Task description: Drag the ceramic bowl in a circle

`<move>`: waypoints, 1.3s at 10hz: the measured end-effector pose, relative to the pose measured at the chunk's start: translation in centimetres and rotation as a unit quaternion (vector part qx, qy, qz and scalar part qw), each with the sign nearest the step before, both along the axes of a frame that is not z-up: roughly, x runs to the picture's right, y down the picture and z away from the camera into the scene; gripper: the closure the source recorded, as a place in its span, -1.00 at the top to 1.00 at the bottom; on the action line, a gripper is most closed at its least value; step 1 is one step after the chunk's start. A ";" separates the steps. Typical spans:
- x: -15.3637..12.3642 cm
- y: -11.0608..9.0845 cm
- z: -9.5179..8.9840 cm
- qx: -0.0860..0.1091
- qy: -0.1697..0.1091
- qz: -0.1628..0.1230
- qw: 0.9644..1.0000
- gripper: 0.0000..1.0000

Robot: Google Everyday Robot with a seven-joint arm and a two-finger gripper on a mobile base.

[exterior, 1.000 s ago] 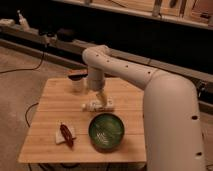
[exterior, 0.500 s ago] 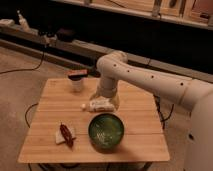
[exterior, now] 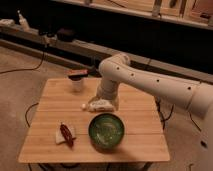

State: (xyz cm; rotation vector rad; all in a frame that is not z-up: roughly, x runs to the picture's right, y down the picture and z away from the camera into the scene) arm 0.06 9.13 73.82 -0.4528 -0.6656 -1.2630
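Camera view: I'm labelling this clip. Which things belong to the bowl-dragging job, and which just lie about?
Job: ceramic bowl, front of the table; gripper, low just behind the bowl.
Lying about: white cup with dark lid; reddish item near a front corner.

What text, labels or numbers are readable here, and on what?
None readable.
On the ceramic bowl: no markings show.
On the white cup: no legible label.
On the shelf items at the back: too blurred to tell.
On the gripper, low over the table just behind the bowl: no markings show.
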 end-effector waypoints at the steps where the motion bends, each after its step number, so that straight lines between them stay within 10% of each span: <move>1: 0.6 0.7 0.6 0.006 -0.025 -0.012 1.000 0.60; 6: 8.1 4.7 0.5 0.061 -0.127 -0.064 0.988 0.60; 13: 10.4 8.0 2.0 0.053 -0.155 -0.076 0.984 0.60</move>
